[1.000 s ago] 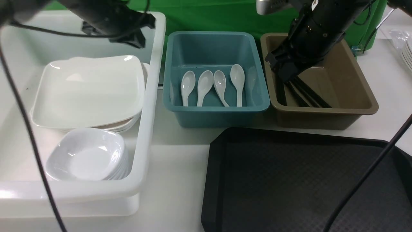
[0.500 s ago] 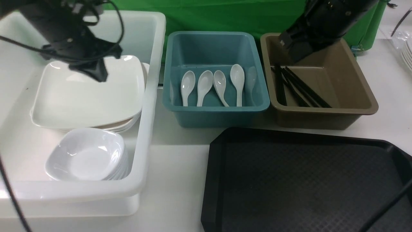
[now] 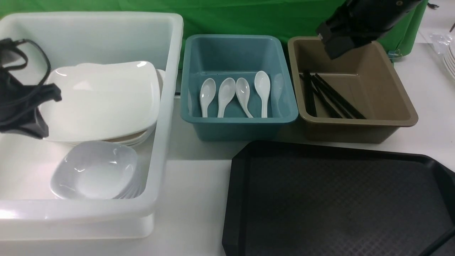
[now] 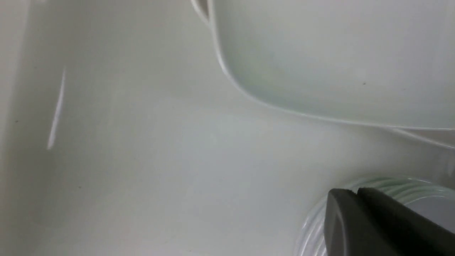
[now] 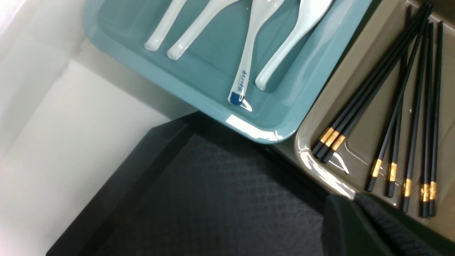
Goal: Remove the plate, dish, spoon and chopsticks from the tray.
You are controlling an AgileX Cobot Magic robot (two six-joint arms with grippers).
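The black tray (image 3: 320,202) lies at the near right with nothing on it. The white square plate (image 3: 99,99) tops a stack in the white bin (image 3: 167,106), with the small deep dish (image 3: 96,170) stack in front of it. Several white spoons (image 3: 234,94) lie in the blue bin (image 3: 238,121). Black chopsticks (image 3: 330,96) lie in the brown bin (image 3: 355,122). My left gripper (image 3: 41,131) hangs shut and empty over the white bin's left side, close to the plate (image 4: 337,60) and the dish rims (image 4: 391,183). My right gripper (image 3: 336,53) is shut and empty above the brown bin's back.
In the right wrist view the shut right gripper (image 5: 355,197) hovers over the brown bin's rim, between the tray (image 5: 213,195) and the gold-banded chopsticks (image 5: 391,106). More white plates (image 3: 450,60) are stacked at the far right edge. A green cloth hangs behind the bins.
My left arm has swung from the back of the white bin forward and to its left side. My right gripper has lifted up out of the brown bin, away from the chopsticks.
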